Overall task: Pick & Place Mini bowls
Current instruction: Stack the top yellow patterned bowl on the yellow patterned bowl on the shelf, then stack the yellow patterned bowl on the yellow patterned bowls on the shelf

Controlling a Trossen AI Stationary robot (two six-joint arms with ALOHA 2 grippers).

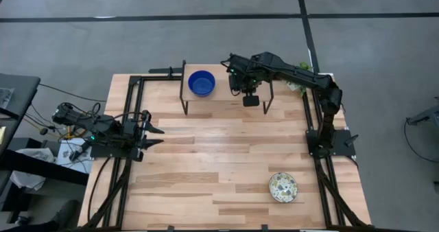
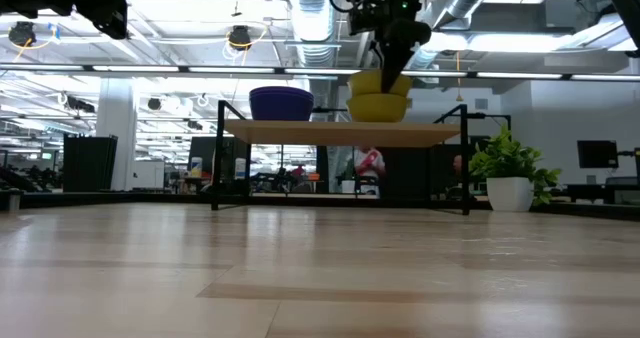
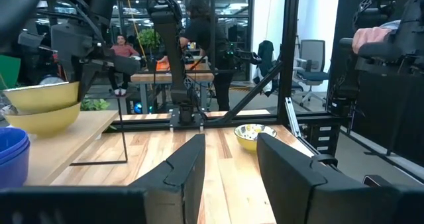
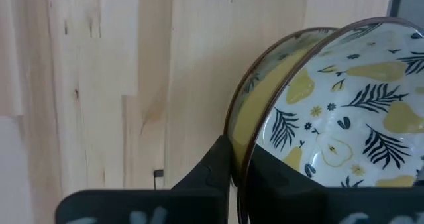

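The left gripper waits at about nine o'clock on the table, fingers spread and holding nothing. At roughly twelve o'clock stands a small raised shelf; on its left part sit the blue bowls, which the low view shows as a nested stack. Just to their right the right gripper hangs over the shelf, its fingers pinched on the rim of the upper patterned bowl, one finger inside and one outside. That bowl sits nested in another patterned bowl with a yellow outside, still on the shelf. Judging from this, the step in hand is either seating or lifting the top bowl. To do it well, keep the rim level, move straight up or down so the lower bowl is not dragged, and stay clear of the blue stack beside it. A thin rim pinch could let the bowl tilt. Far right, at about five o'clock, a third patterned bowl lies alone on the table, well apart.
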